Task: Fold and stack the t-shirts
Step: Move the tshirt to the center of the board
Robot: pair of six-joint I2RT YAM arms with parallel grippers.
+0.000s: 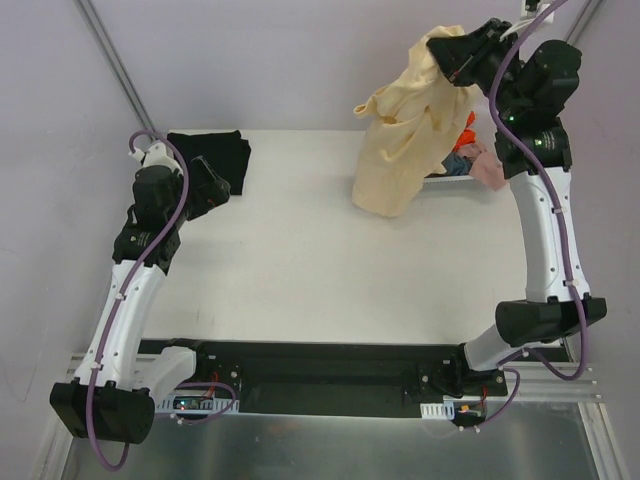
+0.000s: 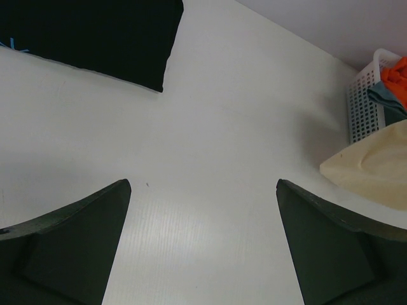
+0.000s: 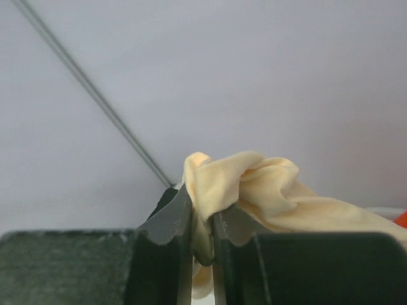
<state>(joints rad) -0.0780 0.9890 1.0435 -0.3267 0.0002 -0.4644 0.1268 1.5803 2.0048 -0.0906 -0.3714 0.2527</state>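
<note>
**A:** The right gripper is clamped on a bunched fold of the cream-yellow t-shirt and holds it high over the far right of the counter.

**B:** How does the cloth hang?

**A:** In a crumpled drape, just in front of the white basket. Its lower edge is down at the counter, but I can't tell if it rests there.

**B:** And the other arm?

**A:** The left gripper has its jaws spread wide with nothing between them. It hovers over bare counter near the black t-shirt, which lies folded at the far left corner.

**B:** So what makes this step go well?

**A:** I'd judge the job is getting the cream shirt out flat before any fold. The grip is on a wad, not a seam, so the shirt won't open by itself. Carry it toward the middle, well clear of the basket so the hem can't snag. Let the lower edge land first, then draw it back low. The free gripper should take a shoulder or corner to spread it. Leave the black shirt undisturbed.
</note>
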